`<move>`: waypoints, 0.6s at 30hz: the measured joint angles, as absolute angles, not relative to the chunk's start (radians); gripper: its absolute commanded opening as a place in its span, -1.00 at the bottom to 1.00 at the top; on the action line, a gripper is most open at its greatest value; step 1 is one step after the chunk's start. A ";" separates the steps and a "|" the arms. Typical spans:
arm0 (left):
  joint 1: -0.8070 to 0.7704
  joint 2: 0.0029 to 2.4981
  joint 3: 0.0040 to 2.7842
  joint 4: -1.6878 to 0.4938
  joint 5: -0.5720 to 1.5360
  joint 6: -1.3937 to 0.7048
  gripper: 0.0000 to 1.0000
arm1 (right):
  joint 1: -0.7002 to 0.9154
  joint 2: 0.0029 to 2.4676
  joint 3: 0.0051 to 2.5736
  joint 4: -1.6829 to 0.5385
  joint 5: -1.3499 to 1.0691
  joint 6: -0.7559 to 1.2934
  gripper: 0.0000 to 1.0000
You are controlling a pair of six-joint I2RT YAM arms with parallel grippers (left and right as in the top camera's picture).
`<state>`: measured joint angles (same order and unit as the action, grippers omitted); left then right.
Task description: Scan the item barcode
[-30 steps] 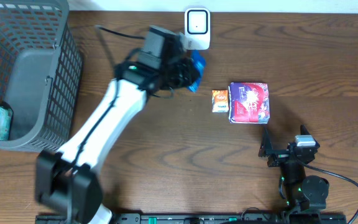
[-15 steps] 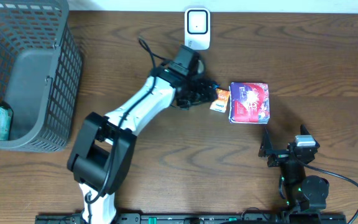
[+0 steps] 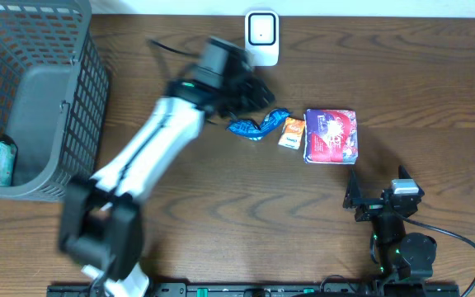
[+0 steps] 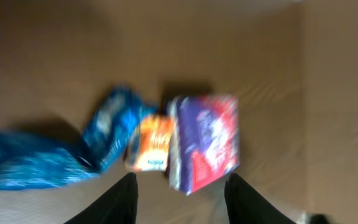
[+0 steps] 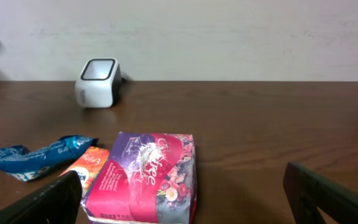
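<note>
Here, the left gripper (image 4: 184,196) is held over the table, fingers partly spread and empty; the blue packet (image 3: 254,126) lies flat just beside it, long axis running across the table, near the scanner (image 3: 262,37); the right gripper (image 5: 182,183), wide open and empty, sits well apart.

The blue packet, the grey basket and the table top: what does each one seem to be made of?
The blue packet is probably thin plastic film: it looks glossy, crumpled and twisted. The basket looks like rigid grey plastic, matte, with moulded mesh walls. The table shows brown wood grain; whether it is solid wood or laminate cannot be told.
</note>
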<state>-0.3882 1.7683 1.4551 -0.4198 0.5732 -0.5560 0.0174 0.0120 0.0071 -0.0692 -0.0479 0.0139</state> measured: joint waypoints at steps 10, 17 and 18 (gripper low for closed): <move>-0.121 1.361 1.457 -0.503 0.309 -0.368 0.03 | 0.017 0.012 0.007 -0.069 -0.048 0.014 0.98; 0.062 1.309 1.457 -0.513 -0.184 -0.119 0.04 | 0.017 0.012 0.007 -0.069 -0.048 0.014 0.99; 0.095 1.324 1.457 -0.513 -0.252 -0.064 0.04 | 0.017 0.012 0.007 -0.069 -0.048 0.014 0.99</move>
<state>0.0948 1.3235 1.4574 -0.5133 -0.2523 -0.0635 0.0174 0.0120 0.0071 -0.0692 -0.0479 0.0139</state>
